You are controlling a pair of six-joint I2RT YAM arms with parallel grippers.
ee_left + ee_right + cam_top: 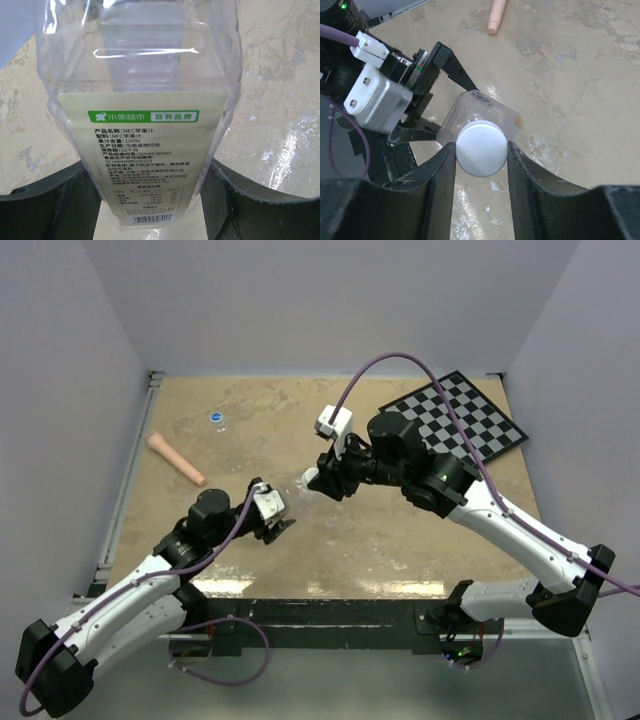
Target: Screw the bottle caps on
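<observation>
My left gripper (pixel 275 523) is shut on the wide clear bottle (pixel 145 150), its two fingers pressing either side of the labelled body. The bottle lies tilted between the two arms (pixel 303 483). My right gripper (pixel 481 150) is shut on the white cap (pixel 481 148), which sits on the bottle's mouth; the clear shoulder (pixel 485 107) shows behind it. In the top view the right gripper (pixel 318 480) meets the bottle's end. The blue cap (pixel 217 418) lies at the far left of the table. It sits on the small bottle.
A pink stick (pixel 176 458) lies at the left and also shows in the right wrist view (pixel 496 15). A black-and-white checkerboard (pixel 465 420) lies at the far right. The left arm's wrist (pixel 377 97) is close to the right fingers.
</observation>
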